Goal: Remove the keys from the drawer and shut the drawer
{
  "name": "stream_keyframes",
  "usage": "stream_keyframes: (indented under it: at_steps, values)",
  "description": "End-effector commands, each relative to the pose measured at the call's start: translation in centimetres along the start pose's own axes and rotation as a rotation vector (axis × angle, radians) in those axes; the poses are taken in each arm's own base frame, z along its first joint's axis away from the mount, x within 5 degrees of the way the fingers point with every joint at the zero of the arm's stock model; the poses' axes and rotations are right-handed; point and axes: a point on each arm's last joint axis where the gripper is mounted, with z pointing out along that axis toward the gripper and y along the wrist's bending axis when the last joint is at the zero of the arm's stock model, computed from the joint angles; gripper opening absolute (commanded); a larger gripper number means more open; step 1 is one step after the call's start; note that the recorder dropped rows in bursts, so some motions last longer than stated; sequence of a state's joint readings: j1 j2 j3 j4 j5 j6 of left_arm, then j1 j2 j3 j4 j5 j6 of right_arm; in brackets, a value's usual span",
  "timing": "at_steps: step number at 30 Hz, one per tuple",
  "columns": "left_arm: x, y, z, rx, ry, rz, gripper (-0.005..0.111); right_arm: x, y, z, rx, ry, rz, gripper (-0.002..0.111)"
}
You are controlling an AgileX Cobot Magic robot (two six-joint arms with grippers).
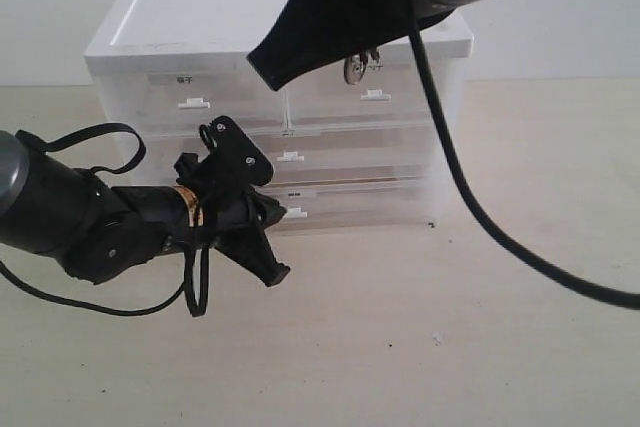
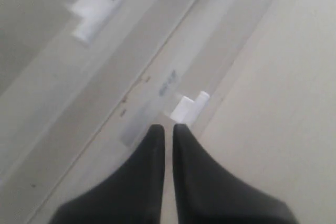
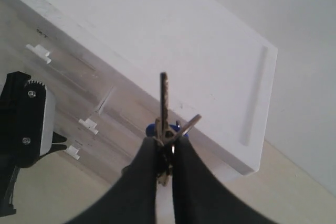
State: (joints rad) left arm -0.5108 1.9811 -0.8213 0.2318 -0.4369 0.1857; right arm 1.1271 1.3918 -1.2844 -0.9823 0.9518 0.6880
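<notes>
Both my grippers are squeezed tight. My right gripper [image 3: 164, 148] grips the keys [image 3: 164, 114] up in the air, over the cabinet [image 1: 250, 7] top. My left gripper [image 2: 168, 128] holds nothing. Its tips sit just beside the white handle [image 2: 186, 107] of the drawer [image 1: 360, 202], which looks pushed in.

keys [image 3: 164, 109]: blue fob [image 3: 151, 128] mostly behind right hand [image 3: 165, 144] | drawer [image 1: 370, 205] label [image 1: 300, 192]: too small to read

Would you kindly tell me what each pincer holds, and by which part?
Right pincer grips the keys near their ring, blades protruding; left pincer is shut on nothing.
</notes>
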Motion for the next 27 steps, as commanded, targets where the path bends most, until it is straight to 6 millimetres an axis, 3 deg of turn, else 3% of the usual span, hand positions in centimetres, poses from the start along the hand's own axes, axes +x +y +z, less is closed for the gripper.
stream_keyframes:
  at_steps: [1, 12, 18, 27]
  values:
    - [-0.1, 0.4, -0.3, -0.049, -0.045, -0.040, 0.005, -0.1, -0.3, -0.4, -0.003, -0.009, 0.000, 0.000]
    - [-0.4, 0.7, -0.5, -0.079, -0.064, -0.067, 0.005, 0.0, -0.3, -0.4, -0.004, -0.003, -0.001, 0.000]
    - [-0.1, -0.3, -1.5, -0.018, -0.097, 0.046, 0.005, 0.0, -0.3, -0.4, -0.003, -0.002, -0.006, 0.000]
    - [0.8, -0.6, 0.3, 0.012, -0.053, 0.082, 0.005, 0.0, -0.3, -0.4, -0.005, -0.003, -0.006, 0.000]
